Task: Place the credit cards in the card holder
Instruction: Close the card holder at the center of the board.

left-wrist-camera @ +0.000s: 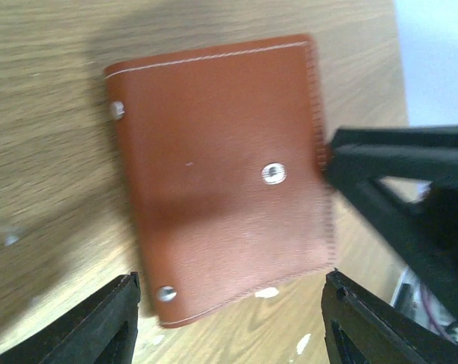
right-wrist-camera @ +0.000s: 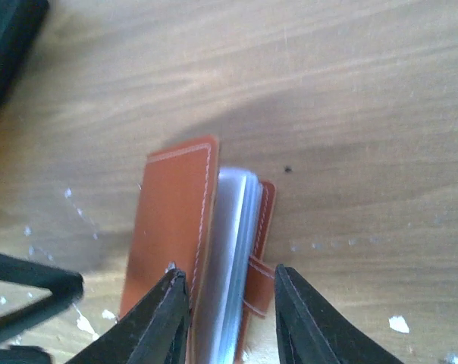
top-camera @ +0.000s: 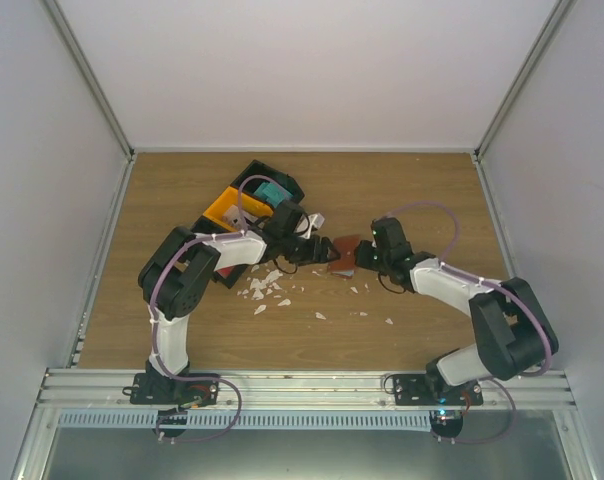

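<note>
No text, label, brand, number or sign can be read in any view, and the card holder (left-wrist-camera: 221, 182) shows only a plain reddish-brown cover.

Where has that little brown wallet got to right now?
From above, the brown card holder sits mid-table between the left gripper and the right gripper, just right of the black-and-orange tray.

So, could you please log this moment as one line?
card holder folded on table | left gripper open over it | right gripper straddling its edge, grip unclear | teal card in tray
</note>
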